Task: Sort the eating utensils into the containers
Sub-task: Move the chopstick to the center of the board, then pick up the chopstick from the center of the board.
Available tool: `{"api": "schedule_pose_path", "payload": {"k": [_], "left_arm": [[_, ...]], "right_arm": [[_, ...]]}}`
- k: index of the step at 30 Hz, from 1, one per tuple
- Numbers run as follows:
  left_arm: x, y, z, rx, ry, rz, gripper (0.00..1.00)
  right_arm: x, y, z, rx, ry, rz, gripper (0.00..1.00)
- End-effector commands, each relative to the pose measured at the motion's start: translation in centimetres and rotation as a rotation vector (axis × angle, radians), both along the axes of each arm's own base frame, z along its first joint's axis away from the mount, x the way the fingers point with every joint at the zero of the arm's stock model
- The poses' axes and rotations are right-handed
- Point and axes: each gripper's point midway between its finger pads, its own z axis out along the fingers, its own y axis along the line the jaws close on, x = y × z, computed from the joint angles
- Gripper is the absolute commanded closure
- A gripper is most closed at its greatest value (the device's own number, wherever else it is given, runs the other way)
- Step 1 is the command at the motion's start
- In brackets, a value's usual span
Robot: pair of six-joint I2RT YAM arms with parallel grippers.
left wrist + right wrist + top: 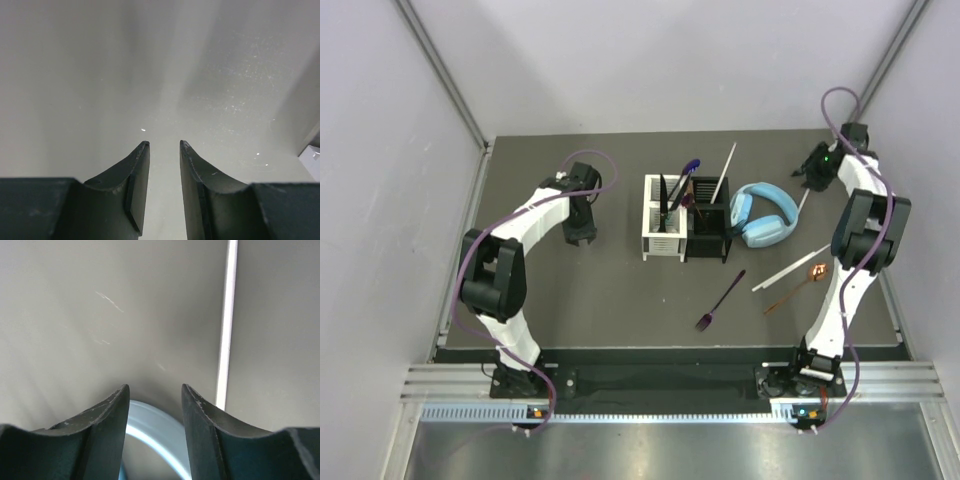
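Left pincer point(164, 144) and right pincer point(152, 387) both spread, empty. Purple fork point(721, 298) flat on counter point(600, 290): judged light, stiff, slick; pinch mid-handle across its narrow width.

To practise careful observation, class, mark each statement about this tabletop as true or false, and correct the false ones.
1. The white container stands right beside the black container. True.
2. The headphones lie to the left of the white container. False: they lie to the right of the black container.
3. A purple fork lies loose on the table, nearer the arm bases than the containers. True.
4. The left end effector is holding a spoon. False: its jaws are open with nothing between them.
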Motion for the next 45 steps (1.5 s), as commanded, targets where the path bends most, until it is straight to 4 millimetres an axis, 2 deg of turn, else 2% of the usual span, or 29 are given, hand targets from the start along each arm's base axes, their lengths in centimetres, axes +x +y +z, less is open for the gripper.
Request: {"api": "schedule_pose_path", "payload": {"k": [1, 5, 6, 10, 20, 28, 38, 45], "left_arm": [[0.8, -0.4, 0.3, -0.03, -0.039, -0.011, 0.64], [0.7, -0.6, -0.1, -0.042, -0.042, -0.017, 0.64], [0.7, -0.6, -0.2, -0.044, -0.042, -0.017, 0.64], [0.4, -0.5, -0.6, -0.037, -0.036, -0.025, 0.64], [-0.4, -0.1, -1.1, -0.028, -0.023, -0.036, 0.64], [-0.8, 0.1, -1.2, -0.022, -0.024, -0.031, 0.65], [-1.2, 0.5, -1.1, -0.013, -0.022, -0.017, 0.65], [-1.3, 0.7, -1.1, -0.002, -0.02, -0.014, 0.65]], "right_arm": [[2.1, -2.1, 12.3, -0.107, -0.18, -0.049, 0.53], [1.3, -2.6, 11.5, -0.152, -0.101, -0.045, 0.52], [0.6, -2.7, 10.3, -0.156, -0.05, -0.033, 0.52], [-0.8, -3.0, 8.5, -0.182, 0.03, -0.03, 0.53], [-3.2, -4.1, 5.9, -0.241, 0.138, -0.056, 0.52], [-4.3, -3.7, 1.5, -0.223, 0.256, -0.023, 0.53], [-4.4, -3.4, -1.5, -0.209, 0.319, -0.005, 0.54], [-3.8, -2.8, -2.1, -0.222, 0.325, 0.009, 0.53]]}}
